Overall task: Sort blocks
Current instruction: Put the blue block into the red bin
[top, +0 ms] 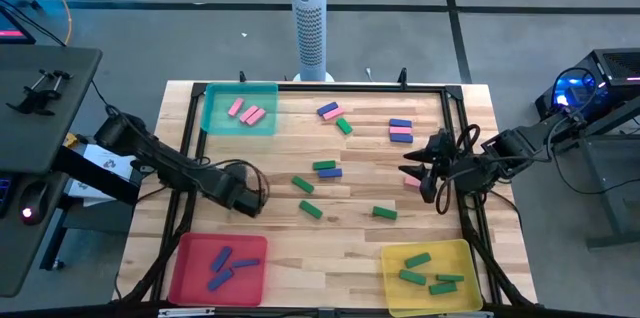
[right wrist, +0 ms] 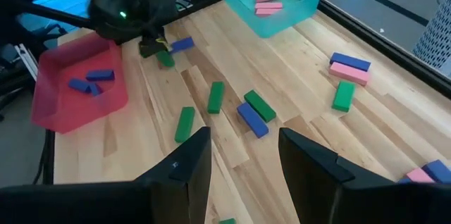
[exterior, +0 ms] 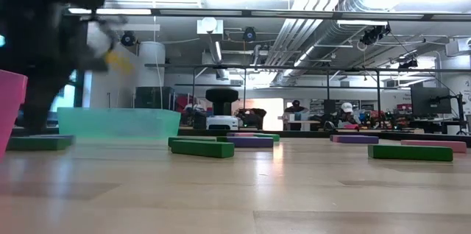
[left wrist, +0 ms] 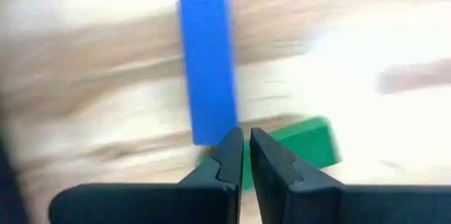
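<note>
Blue block (left wrist: 206, 69) just beyond closed left pincer (left wrist: 246, 141)

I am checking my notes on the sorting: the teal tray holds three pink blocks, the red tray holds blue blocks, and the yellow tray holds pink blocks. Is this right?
Not quite. The yellow tray holds green blocks, not pink ones, as the high view shows. The teal tray does hold three pink blocks, and the red tray holds blue blocks.

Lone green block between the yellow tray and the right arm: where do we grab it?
Take the green block at mid-length, across its narrow width, coming straight down. It lies flat on the table with bare wood along both long sides, so there is likely room to close on it. The open right claw is nearest.
</note>
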`<state>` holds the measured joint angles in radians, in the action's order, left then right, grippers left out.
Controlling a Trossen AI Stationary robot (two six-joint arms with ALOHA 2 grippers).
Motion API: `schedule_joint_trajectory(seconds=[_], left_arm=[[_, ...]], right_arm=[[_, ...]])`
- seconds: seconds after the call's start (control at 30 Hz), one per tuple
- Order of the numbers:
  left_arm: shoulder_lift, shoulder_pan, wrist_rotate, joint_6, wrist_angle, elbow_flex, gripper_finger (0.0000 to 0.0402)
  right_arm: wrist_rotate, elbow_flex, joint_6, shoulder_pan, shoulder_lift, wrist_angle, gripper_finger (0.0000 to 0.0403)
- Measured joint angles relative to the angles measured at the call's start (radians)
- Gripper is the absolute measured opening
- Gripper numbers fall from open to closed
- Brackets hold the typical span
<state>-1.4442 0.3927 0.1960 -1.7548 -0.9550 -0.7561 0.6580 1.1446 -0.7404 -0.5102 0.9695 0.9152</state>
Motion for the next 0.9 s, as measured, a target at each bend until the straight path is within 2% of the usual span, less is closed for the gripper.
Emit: schedule_joint_trajectory(seconds=[0.13, 0.27, 0.4, 0.57, 0.73, 0.83, 0.9], left_arm=[[0.001, 0.0, 0.122, 0.24, 0.054, -0.105, 0.0008], [0.004, -0.029, 0.208, 0.259, -0.002, -0.161, 0.0011], [0.009, -0.09, 0.155, 0.258, -0.039, -0.156, 0.0052], [0.011, -0.171, 0.039, 0.227, -0.076, -0.097, 0.015], [0.013, -0.237, -0.039, 0.241, 0.087, 0.041, 0.0236], [0.013, -0.272, -0.041, 0.265, 0.223, 0.117, 0.0249], [0.018, -0.292, -0.046, 0.276, 0.257, 0.142, 0.0235]], right_arm=[[0.008, 0.0, 0.009, 0.0, 0.0, 0.0, 0.0146], [0.027, 0.0, 0.009, 0.0, 0.0, 0.0, 0.0146], [0.03, 0.0, 0.009, 0.0, 0.0, 0.0, 0.0146], [0.026, 0.0, 0.006, 0.0, 0.0, 0.0, 0.0146], [0.021, 0.0, 0.004, 0.0, 0.0, 0.0, 0.0146], [0.02, 0.0, -0.003, 0.0, 0.0, -0.001, 0.0146], [0.02, 0.0, -0.003, 0.0, 0.0, -0.004, 0.0146]])
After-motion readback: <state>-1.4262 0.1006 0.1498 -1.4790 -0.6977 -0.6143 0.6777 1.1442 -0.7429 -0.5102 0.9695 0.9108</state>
